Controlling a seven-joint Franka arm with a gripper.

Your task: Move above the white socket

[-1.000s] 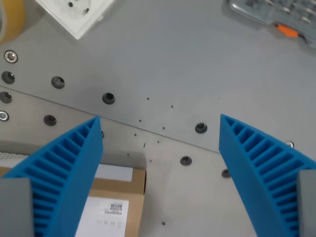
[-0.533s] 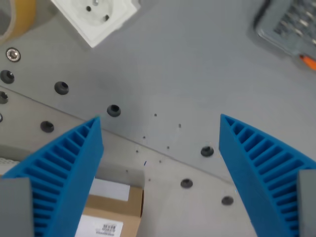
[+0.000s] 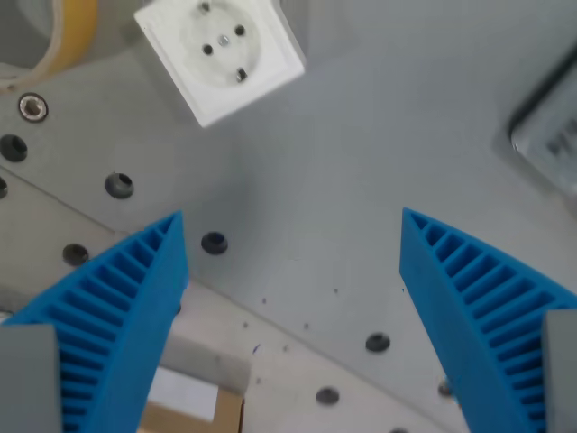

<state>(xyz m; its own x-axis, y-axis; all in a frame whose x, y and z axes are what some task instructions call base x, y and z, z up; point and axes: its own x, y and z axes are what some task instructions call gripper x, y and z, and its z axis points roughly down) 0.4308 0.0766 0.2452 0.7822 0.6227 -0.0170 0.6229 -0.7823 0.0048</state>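
Looking down from the wrist over a grey metal table [image 3: 379, 135], with the gripper [image 3: 293, 236] spread wide and grasping nothing. Two blue ribbed fingers [image 3: 122, 316] rising from the bottom corners of the wrist view, one at its left and one at its right, well apart, with bare table showing between the tips. Nearest, at the bottom edge between the fingers and toward the wrist view's left, a corner of a brown cardboard box [image 3: 194, 417] with a white label, partly hidden behind the left-hand finger. Just beyond the box, a seam crossing the table on a slant, lined on both sides with dark bolt holes [image 3: 214, 243]; further holes toward the wrist view's left edge, one of them holding a silver screw [image 3: 33, 107]. Past the holes, an open stretch of grey surface with a few dark specks. Farthest, near the top edge and left of centre in the wrist view, the white socket [image 3: 219, 56], square, lying flat and turned at an angle, well beyond the fingertips and not between them. Beside it, in the top left corner, part of a yellowish tape roll [image 3: 70, 32]. At the wrist view's right edge, a blurred grey object [image 3: 552, 135], cut off, too unclear to name.
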